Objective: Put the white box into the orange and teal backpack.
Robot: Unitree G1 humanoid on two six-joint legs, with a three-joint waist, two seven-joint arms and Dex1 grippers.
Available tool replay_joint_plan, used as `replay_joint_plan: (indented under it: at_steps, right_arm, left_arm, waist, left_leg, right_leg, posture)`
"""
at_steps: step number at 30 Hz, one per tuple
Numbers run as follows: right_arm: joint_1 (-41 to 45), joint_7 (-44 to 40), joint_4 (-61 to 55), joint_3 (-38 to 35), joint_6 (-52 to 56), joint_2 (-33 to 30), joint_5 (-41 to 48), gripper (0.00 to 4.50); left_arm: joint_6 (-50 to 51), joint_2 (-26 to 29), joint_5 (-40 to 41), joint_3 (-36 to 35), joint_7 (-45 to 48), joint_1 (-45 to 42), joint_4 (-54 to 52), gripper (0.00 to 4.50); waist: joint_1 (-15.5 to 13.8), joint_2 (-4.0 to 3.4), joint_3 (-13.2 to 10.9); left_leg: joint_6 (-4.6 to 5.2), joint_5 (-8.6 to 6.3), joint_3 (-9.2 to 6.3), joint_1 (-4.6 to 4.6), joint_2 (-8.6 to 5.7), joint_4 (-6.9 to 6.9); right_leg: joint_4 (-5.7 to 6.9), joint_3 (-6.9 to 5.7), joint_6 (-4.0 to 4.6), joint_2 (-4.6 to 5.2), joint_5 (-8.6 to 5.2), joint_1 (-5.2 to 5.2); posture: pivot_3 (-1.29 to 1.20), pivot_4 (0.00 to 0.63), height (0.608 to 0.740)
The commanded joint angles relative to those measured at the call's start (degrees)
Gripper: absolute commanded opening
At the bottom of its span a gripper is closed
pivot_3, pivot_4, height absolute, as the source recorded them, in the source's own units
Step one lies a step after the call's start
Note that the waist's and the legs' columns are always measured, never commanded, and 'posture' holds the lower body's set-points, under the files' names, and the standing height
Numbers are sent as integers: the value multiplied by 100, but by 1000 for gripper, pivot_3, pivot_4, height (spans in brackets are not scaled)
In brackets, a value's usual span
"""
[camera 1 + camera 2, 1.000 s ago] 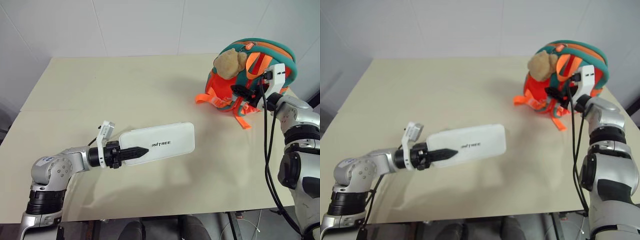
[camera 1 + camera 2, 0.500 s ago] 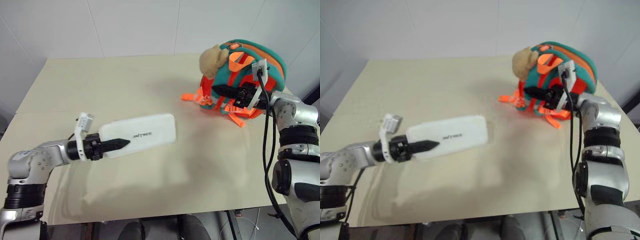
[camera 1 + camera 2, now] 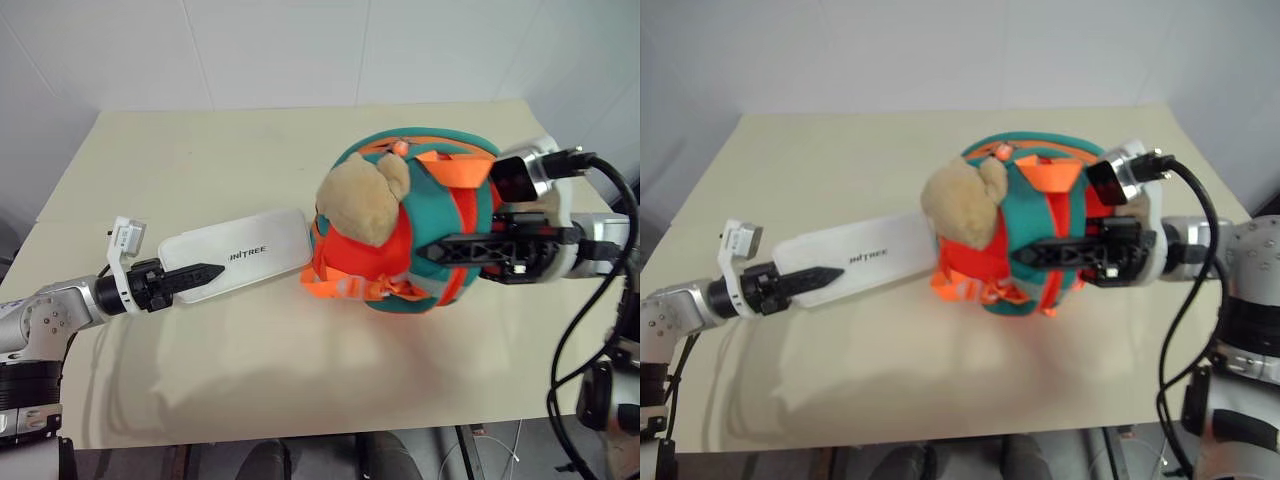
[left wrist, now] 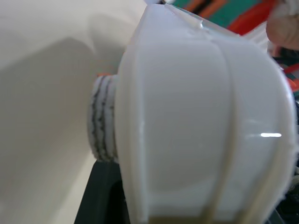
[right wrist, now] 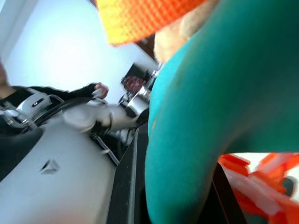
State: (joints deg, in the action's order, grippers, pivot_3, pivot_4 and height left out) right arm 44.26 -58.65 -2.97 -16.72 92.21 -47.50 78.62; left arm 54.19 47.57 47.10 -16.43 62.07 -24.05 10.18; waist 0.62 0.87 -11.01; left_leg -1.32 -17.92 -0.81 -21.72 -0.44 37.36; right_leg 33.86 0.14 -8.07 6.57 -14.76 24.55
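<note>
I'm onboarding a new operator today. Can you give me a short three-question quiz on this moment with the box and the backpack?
1. True or false: the white box is already inside the backpack.
2. Which end effector holds the backpack? A) left B) right C) neither
3. Fill in: the tan ____ hangs on the side of the backpack that faces the box.

Key:
1. False. The left end effector holds it in the air beside the backpack.
2. B. The right end effector is clamped on its teal trim, lifting it off the table.
3. Bear.
</note>
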Motion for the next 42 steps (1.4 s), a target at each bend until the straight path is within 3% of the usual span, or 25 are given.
replay_joint_plan:
  at_steps: [1,3,8,14,20,31,40,42]
  right_arm:
    - [-305,466,-327,-143,28,-373,1157,576]
    - [-533,756,-395,-112,-67,-479,1398,576]
    - [-943,1011,-288,0,-343,-468,1058,576]
    - [-1090,877,-464,291,-664,-231,718,576]
    - [-1151,558,-472,607,-1012,-125,183,576]
    - [-1312,388,-695,700,-1277,20,-67,576]
    - [-1526,574,-846,563,-1349,113,32,576]
    - [-1574,625,-874,550,-1384,147,60,576]
  left_arm:
    - [-266,-116,149,-467,-68,-37,-51,1245]
    - [-220,-198,249,-570,-138,-2,-210,1245]
    - [55,-336,731,-882,-329,107,-921,1245]
    - [736,-238,2024,-1482,-679,12,-1822,1245]
    - [715,-203,2497,-1601,-1055,-152,-2114,1245]
    - [-648,-673,1026,-27,-464,-1288,-1539,1245]
    - [-1643,-288,-176,684,485,-1680,-835,1245]
    - [-2280,-134,-742,856,672,-1836,-394,1245]
  waist:
    - [-40,0,0]
    - [-53,3,1]
    - [-52,6,3]
    - [-46,10,6]
    - [-51,12,6]
    - [-46,15,9]
    - [-58,17,10]
    - [-58,18,10]
  left_leg:
    - [-1,-1,1,0,1,4]
    - [6,-5,3,0,5,4]
    - [7,-6,8,-2,5,17]
    - [26,-19,4,-7,10,45]
    - [29,-21,2,-6,9,69]
    - [23,-17,5,2,11,73]
    - [35,-24,12,1,16,71]
    - [36,-24,12,2,15,73]
  right_leg:
    - [0,0,0,-1,0,0]
    - [1,-1,0,-4,0,0]
    - [5,2,-1,-5,1,0]
    - [20,3,-2,-8,2,-1]
    - [35,4,2,-13,7,-6]
    - [39,8,10,-28,15,-14]
    - [25,12,9,-32,16,-15]
    - [26,12,7,-32,17,-16]
  posture:
    - [0,150,740]
    - [0,150,740]
    - [0,150,740]
    - [0,150,740]
    - [0,150,740]
    - [0,150,740]
    - [0,150,740]
    - [0,150,740]
